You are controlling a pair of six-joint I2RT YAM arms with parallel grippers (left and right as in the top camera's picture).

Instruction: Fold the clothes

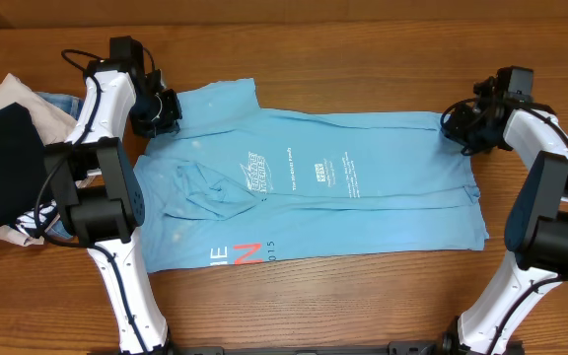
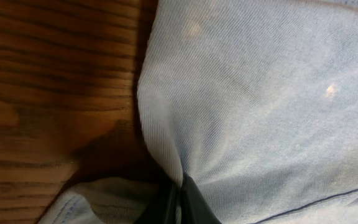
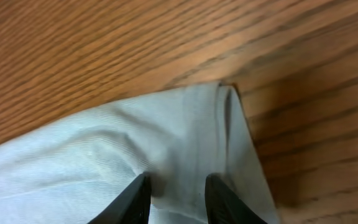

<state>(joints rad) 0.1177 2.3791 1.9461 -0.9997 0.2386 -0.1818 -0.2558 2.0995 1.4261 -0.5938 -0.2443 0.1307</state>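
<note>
The clothes, a light sky-blue T-shirt (image 1: 314,187) with white and red-pink lettering, lie spread across the wooden table with creases near the left sleeve. My left gripper (image 1: 156,113) is at the shirt's far left corner. In the left wrist view its jaws (image 2: 180,199) are pressed together on a pinch of the blue fabric (image 2: 260,93), which rises in a ridge from the tips. My right gripper (image 1: 459,126) is at the far right corner. In the right wrist view its fingers (image 3: 178,193) stand apart over the shirt's corner (image 3: 104,149), which lies flat on the wood.
A pile of other garments sits at the left edge: a black one (image 1: 3,163) on top, a beige one (image 1: 13,94) and a denim one (image 1: 57,102) beneath. Bare wooden table (image 1: 363,49) surrounds the shirt. Both arm bases stand at the near edge.
</note>
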